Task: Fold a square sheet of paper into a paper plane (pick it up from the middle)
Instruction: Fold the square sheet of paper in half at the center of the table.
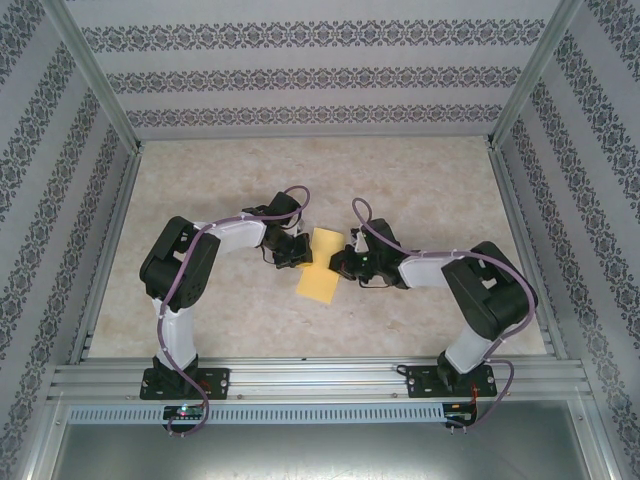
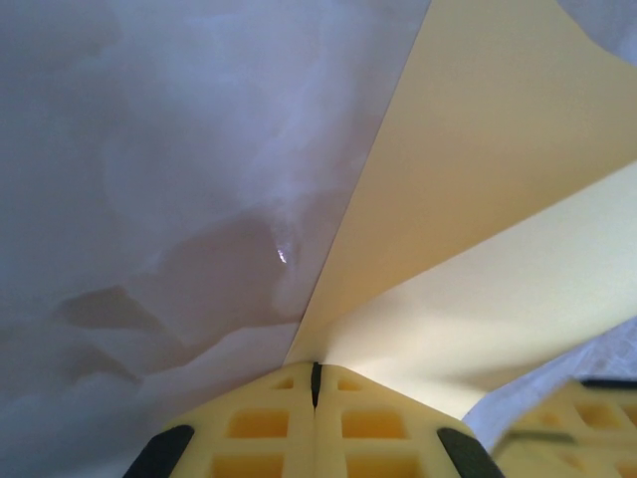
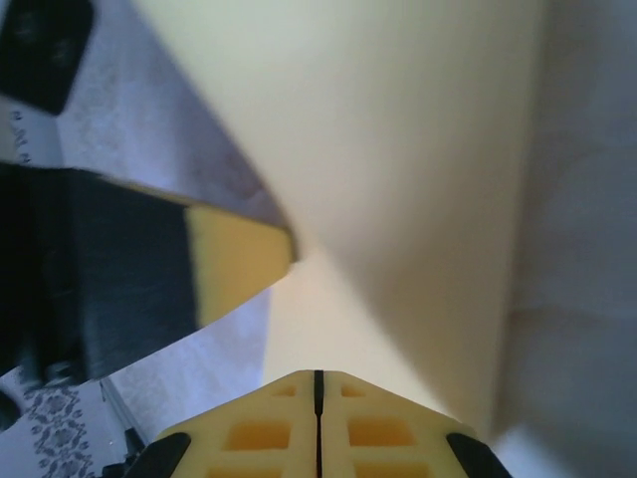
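Observation:
The square sheet of paper [image 1: 320,266], plain yellow, is held by my left gripper over the middle of the table, bent along a crease running from one gripper to the other. My left gripper [image 1: 297,254] is shut on its left edge. In the left wrist view the sheet [image 2: 478,199] fans out in two flaps from the closed left gripper [image 2: 317,366]. My right gripper [image 1: 341,265] is shut and empty over the sheet. In the right wrist view the sheet [image 3: 398,149] lies beyond the closed right gripper [image 3: 318,376], and a left finger [image 3: 239,259] pinches the far side.
The marbled tabletop [image 1: 420,190] is bounded by aluminium rails and patterned walls [image 1: 300,75] on three sides. Both arm bases are bolted to the front rail [image 1: 320,380]. The right gripper's fingers [image 2: 587,418] sit blurred at the lower right of the left wrist view.

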`<state>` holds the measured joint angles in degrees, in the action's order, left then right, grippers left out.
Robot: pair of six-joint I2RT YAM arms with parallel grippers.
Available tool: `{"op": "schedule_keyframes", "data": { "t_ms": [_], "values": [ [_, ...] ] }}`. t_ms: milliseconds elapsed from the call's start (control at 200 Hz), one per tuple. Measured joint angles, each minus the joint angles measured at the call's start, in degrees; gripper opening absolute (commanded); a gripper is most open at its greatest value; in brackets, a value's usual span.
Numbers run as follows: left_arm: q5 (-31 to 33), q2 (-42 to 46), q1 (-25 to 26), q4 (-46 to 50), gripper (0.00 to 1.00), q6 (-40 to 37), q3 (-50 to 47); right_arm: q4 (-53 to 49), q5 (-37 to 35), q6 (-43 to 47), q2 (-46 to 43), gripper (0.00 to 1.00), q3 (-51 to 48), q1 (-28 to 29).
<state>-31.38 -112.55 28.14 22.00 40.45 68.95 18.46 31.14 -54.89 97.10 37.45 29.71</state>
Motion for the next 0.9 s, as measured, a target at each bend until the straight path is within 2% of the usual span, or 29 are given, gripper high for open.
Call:
{"op": "schedule_keyframes", "data": {
  "t_ms": [335, 679, 899],
  "values": [
    [0.0, 0.0, 0.0, -0.2, 0.00, 0.0, -0.1, 1.9, 0.3, 0.6, 2.8, 0.09, -1.1, -0.7],
    [0.0, 0.2, 0.0, -0.4, 0.00, 0.0, -0.4, 0.2, -1.9, 1.2, -5.3, 0.09, -0.3, -0.7],
    [0.0, 0.4, 0.0, -1.3, 0.00, 0.0, -1.0, -0.6, -0.9, 2.8, -3.8, 0.08, 2.8, -1.1]
  ]
}}
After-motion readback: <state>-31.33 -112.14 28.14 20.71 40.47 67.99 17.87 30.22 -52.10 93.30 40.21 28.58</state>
